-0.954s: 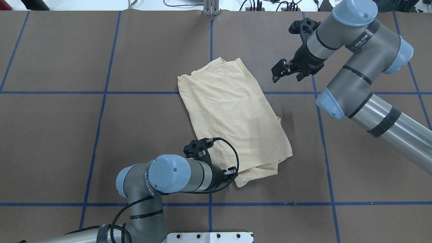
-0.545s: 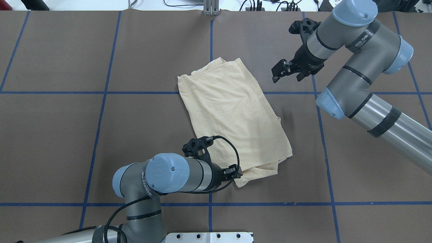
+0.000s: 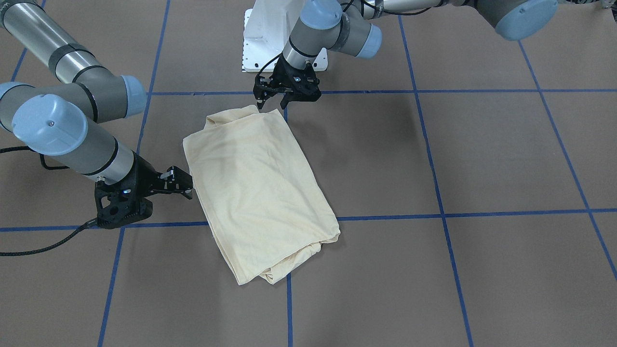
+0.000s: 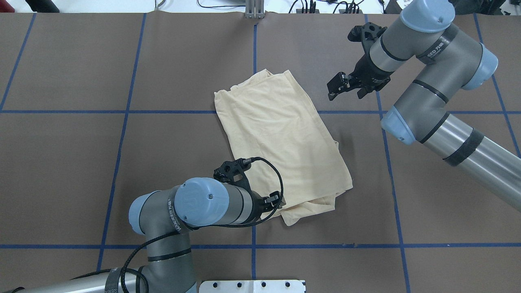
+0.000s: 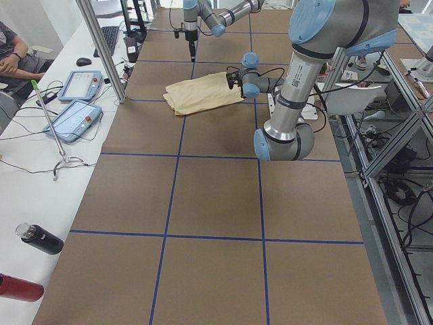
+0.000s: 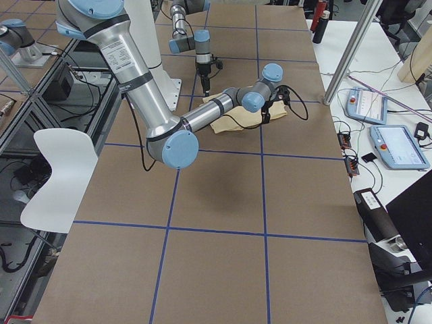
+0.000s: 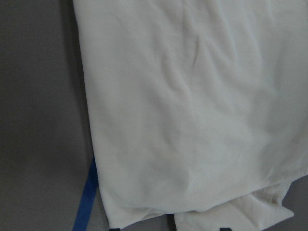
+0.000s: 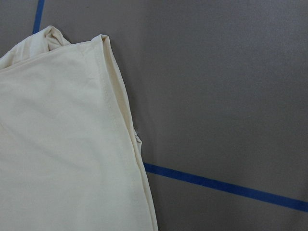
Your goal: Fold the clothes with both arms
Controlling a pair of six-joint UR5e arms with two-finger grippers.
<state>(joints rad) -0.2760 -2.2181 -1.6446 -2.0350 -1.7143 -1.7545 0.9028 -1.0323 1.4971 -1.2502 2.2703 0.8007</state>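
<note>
Folded shirt point(image 4: 281, 138); left gripper point(image 3: 272, 104), right gripper point(image 4: 332, 90) beside, fingers point(image 4: 336, 82) apart

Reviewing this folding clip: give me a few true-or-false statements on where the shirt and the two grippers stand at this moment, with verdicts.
1. The shirt lies folded into a compact rectangle on the table. True.
2. The right gripper is clamped on the shirt's edge. False: it is open, off to the side of the shirt and holding nothing.
3. The left gripper is at the shirt's corner nearest the robot's base. True.
4. A navy print faces up on the shirt. False: only plain cream fabric shows on top.
5. The left gripper holds a pinch of fabric lifted off the table. False: its fingers are apart and the shirt lies flat.
</note>
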